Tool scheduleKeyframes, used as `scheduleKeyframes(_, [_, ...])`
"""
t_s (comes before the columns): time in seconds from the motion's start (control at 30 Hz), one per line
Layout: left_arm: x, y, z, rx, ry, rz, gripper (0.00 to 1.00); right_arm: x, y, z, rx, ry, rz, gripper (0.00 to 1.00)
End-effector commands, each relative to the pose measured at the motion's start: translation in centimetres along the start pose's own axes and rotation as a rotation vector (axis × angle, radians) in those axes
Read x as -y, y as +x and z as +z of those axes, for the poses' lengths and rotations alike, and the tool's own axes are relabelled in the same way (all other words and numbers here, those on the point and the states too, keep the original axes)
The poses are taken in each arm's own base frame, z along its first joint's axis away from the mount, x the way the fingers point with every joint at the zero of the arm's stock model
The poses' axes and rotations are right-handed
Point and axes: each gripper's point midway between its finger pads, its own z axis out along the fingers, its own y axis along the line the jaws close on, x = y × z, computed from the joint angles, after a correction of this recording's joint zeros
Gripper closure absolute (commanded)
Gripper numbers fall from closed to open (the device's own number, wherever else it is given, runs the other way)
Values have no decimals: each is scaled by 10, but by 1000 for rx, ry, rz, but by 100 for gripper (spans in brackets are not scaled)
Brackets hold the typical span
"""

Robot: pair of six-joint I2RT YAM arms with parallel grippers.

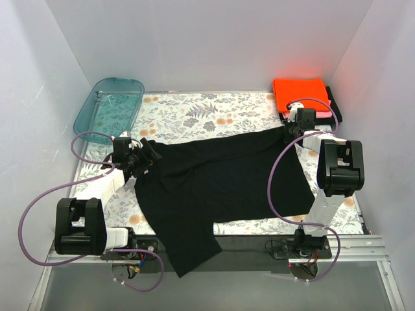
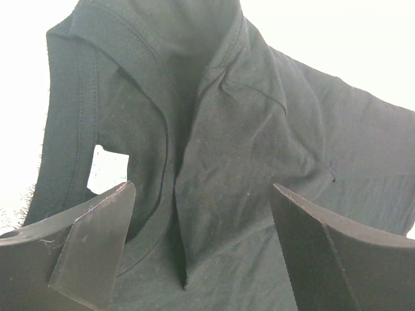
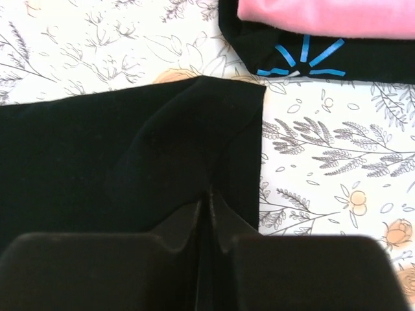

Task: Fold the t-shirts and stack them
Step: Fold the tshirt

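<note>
A large plain black t-shirt (image 1: 220,178) lies spread across the floral table, and one sleeve hangs over the near edge. My left gripper (image 1: 148,157) is at its left end by the collar. It is open (image 2: 201,188), with a ridge of the black cloth (image 2: 246,129) standing between the wide-apart fingers. My right gripper (image 1: 293,133) is shut (image 3: 211,194) on the shirt's far right corner (image 3: 97,149). A folded orange t-shirt (image 1: 299,94) tops a stack at the back right. Under it are a pink t-shirt (image 3: 324,16) and a black t-shirt with a light-blue mark (image 3: 259,45).
A teal see-through tub (image 1: 110,103) stands at the back left corner. White walls close in the floral tablecloth (image 1: 194,113) on three sides. Purple cables loop beside both arms.
</note>
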Motion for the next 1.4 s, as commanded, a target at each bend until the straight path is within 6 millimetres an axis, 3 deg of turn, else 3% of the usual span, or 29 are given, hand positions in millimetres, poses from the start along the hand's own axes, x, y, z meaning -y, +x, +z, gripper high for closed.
scheduleKeyframes(0.0, [10,-12,-4,30,21,16,16,5,-20,-9,34,26,-29,94])
scheduleKeyframes(0.03, [9,-11,-4,29,18,15,16,4,-24,-15,43,28,-33,99])
scheduleKeyframes(0.37, [1,-16,-7,57,-34,11,16,34,-11,-42,0,223,-80,99])
scheduleKeyframes(0.4, [1,-17,-7,59,-34,12,16,24,-2,-42,-36,210,-104,99])
scheduleKeyframes(0.57, [1,-18,-8,64,-38,9,16,19,16,-43,-103,243,-146,99])
scheduleKeyframes(0.73, [1,-18,-10,62,-39,6,16,16,45,-41,-204,240,-113,82])
scheduleKeyframes(0.83, [1,-18,-12,69,-38,6,16,14,50,-45,-234,241,-83,71])
scheduleKeyframes(1.03, [6,-22,-18,87,-23,16,16,17,39,-65,-197,283,-10,55])
scheduleKeyframes(1.2, [14,-15,-23,64,26,11,16,-1,30,-82,-132,185,116,45])
scheduleKeyframes(1.27, [18,-10,-26,42,47,-5,16,-12,20,-90,-82,110,203,36])
scheduleKeyframes(1.37, [27,1,-29,-5,89,-21,16,-26,-2,-97,-21,21,257,35])
